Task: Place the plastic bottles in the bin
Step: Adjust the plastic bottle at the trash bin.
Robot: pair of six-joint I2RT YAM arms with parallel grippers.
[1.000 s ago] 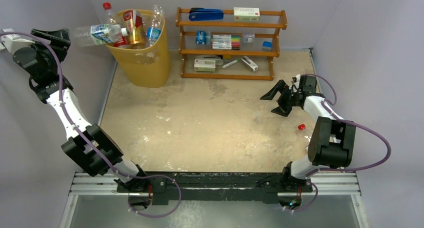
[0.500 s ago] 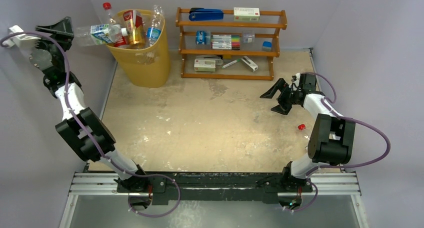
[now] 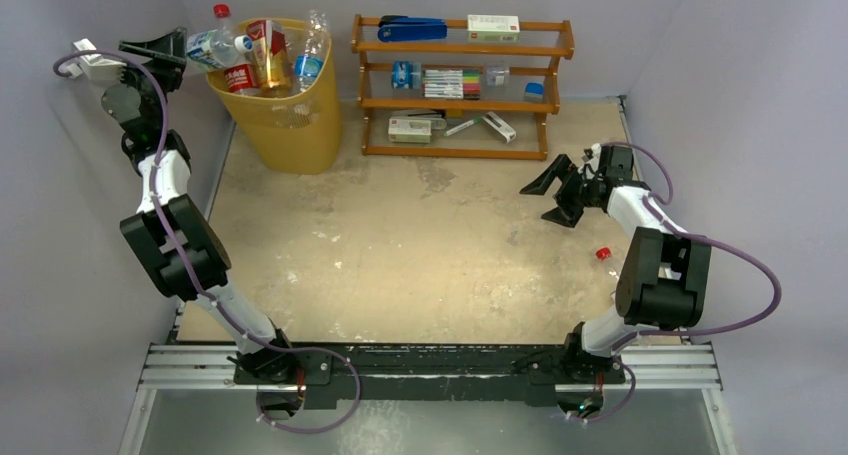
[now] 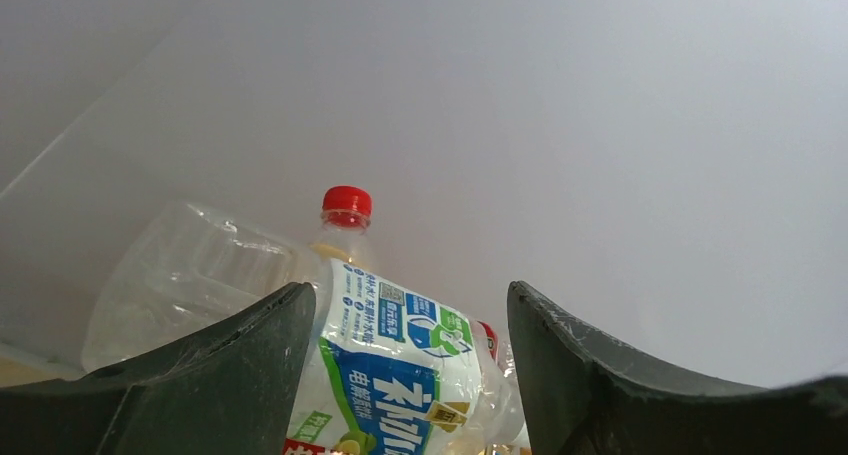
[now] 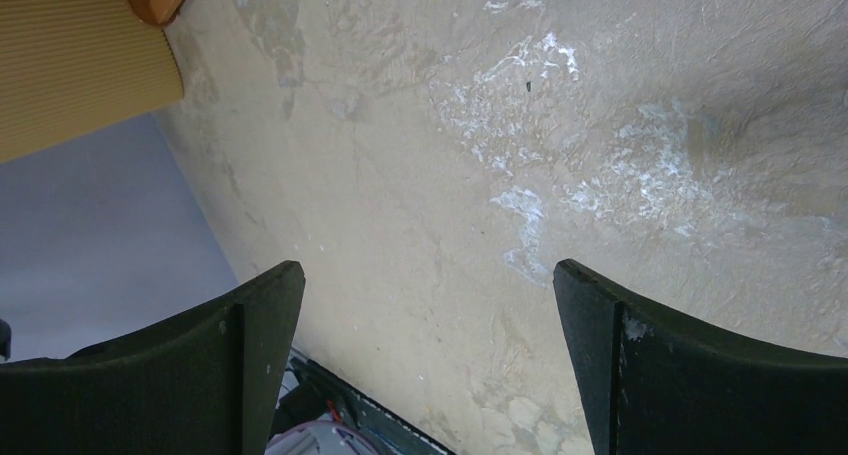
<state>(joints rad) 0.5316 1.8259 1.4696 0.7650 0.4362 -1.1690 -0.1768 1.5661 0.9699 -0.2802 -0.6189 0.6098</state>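
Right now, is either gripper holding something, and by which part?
The left gripper holds nothing; a clear bottle with a blue and white label lies just beyond its fingertips, at the bin rim. The right gripper is open and holds nothing.

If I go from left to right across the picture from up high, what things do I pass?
Left hand → bin stuffed with plastic bottles → wooden shelf rack → right hand → little red cap on the table.
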